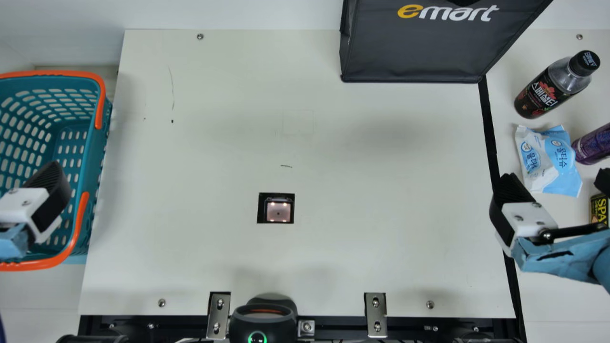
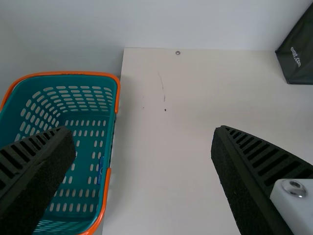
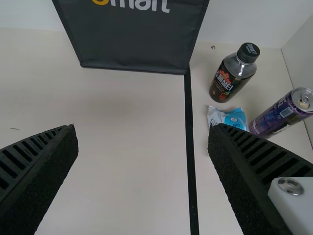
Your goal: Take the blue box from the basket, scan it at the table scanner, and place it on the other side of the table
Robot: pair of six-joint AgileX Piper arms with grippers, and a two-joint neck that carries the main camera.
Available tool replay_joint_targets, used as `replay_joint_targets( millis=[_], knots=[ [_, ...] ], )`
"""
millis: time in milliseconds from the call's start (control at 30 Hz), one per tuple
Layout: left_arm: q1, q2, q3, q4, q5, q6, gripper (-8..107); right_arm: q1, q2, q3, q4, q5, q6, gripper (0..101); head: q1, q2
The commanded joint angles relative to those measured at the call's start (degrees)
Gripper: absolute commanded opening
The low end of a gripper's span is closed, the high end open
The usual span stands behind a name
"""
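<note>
Table (image 1: 381,214): main view, scanner (image 1: 278,212); left wrist view, maybe blue box (image 2: 100,170).

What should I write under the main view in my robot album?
The left gripper hovers by the teal basket, the right gripper near the packet, the table scanner between them.

Neck cam high up, facing down, bag (image 1: 414,50) shared w/ wrist cams

The cream table (image 1: 381,247) carries a bag (image 1: 419,52), bottle (image 1: 545,90), packet (image 1: 548,162), purple can (image 1: 593,144) and tin (image 1: 598,208)
</note>
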Motion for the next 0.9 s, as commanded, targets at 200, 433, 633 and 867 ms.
replay_joint_targets(
  millis=[200,433,633,867],
  knots=[
    [0.0,0.0,0.0,0.0,0.0,0.0,90,0.0,0.0,0.0,0.0,0.0,0.0,95,-1.7,9.4],
    [0.0,0.0,0.0,0.0,0.0,0.0,90,0.0,0.0,0.0,0.0,0.0,0.0,95,-1.7,18.8],
    [0.0,0.0,0.0,0.0,0.0,0.0,90,0.0,0.0,0.0,0.0,0.0,0.0,95,-1.7,20.1],
    [0.0,0.0,0.0,0.0,0.0,0.0,90,0.0,0.0,0.0,0.0,-0.1,0.0,95,-1.7,20.1]
  ],
)
